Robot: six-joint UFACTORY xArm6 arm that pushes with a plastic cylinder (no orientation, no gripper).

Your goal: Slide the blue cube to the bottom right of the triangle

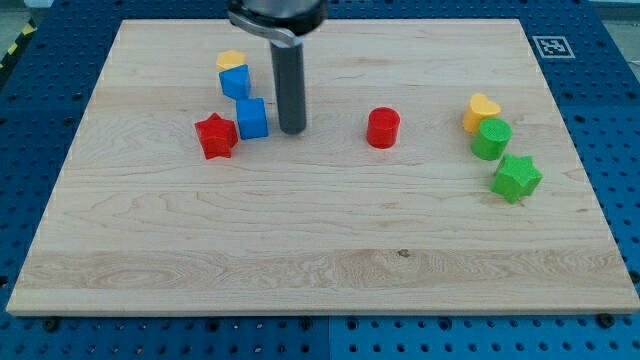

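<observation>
Blue cube [252,118] sits just left of my tip [292,130] — no gripper here, only a rod. A triangle block shows just behind the cube.

At my tip's [292,130] nine o'clock, nearly touching, stands the blue plastic cube [252,118], the red plastic star [216,136] crowding behind; three o'clock lies open up to the red plastic cylinder [383,128].

No words, numbers or brands can be read. The only sign is a black-and-white square marker [549,46] on the board [320,250], at the view's top right corner; its pattern spells nothing legible.
</observation>
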